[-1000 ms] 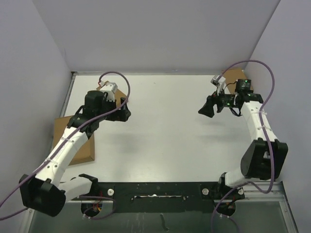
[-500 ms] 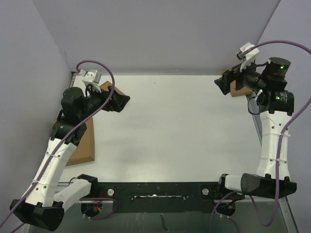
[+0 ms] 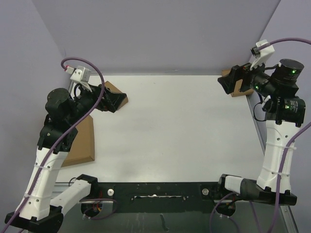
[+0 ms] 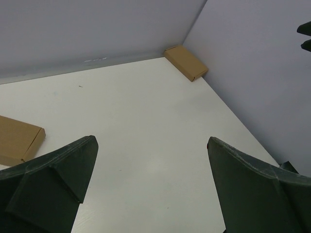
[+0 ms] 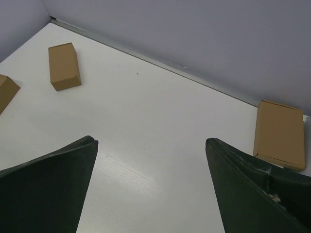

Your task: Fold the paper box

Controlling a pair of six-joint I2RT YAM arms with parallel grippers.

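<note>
Two dark two-finger grippers are seen with their fingers spread wide, and nothing is gripped by either. The left gripper (image 4: 149, 143) is held above the far left part of the flat white table (image 3: 170, 131); in the left wrist view only tabletop is framed between its fingers. The right gripper (image 5: 151, 143) is held high toward the far right corner, and tabletop alone is framed between its fingers as well.

The paper box (image 3: 80, 143), a plain brown piece of corrugated cardboard and the largest in view, is laid flat on the table near its left edge. In the top view it is partly hidden by the white left arm (image 3: 46, 162), which crosses in front of it. It is touched by neither gripper and lies well apart from the right one. Its flaps and slits cannot be made out.

A small brown block-shaped cardboard box (image 5: 63, 65) is seen near the far left corner, beyond the paper box, and is partly covered by the left gripper in the top view. A flat brown rectangular cardboard box (image 4: 186, 62) is set in the far right corner, where the pale violet walls (image 3: 155, 39) meet.
</note>
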